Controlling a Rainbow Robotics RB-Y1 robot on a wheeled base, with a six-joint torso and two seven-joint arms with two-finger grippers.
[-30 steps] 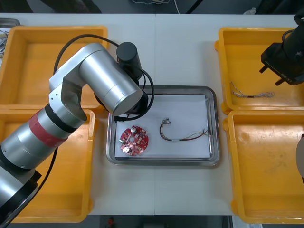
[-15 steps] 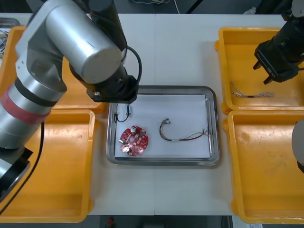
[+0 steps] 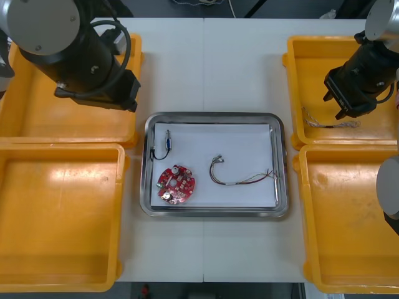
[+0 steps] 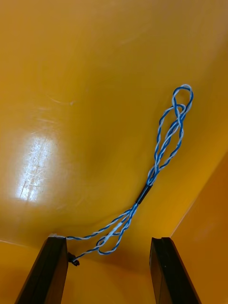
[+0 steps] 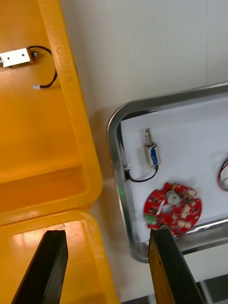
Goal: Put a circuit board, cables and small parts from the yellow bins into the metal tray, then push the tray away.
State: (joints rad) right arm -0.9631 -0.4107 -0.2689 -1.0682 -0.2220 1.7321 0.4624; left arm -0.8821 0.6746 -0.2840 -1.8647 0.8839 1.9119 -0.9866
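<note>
My left arm (image 3: 68,43) bulks over the upper-left yellow bin (image 3: 37,118). Its left gripper (image 5: 107,232) is spread wide and empty, and I am lifting it away. The metal tray (image 3: 212,116) sits mid-frame. It already holds the circuit board (image 3: 176,185) at its lower left, a red and yellow cable (image 3: 240,177) to the right of that, and a small metal part (image 3: 168,142) above the board. At upper right my right gripper (image 3: 349,93) hangs over the far right bin (image 3: 312,62), fingers wide apart. The near end of the blue and white cable (image 4: 161,156) lies between them. My worry is that the cable is thin and lies flat close to the bin wall. Closing could pinch a single loop or skate over it, or a finger could clip the wall.
</note>
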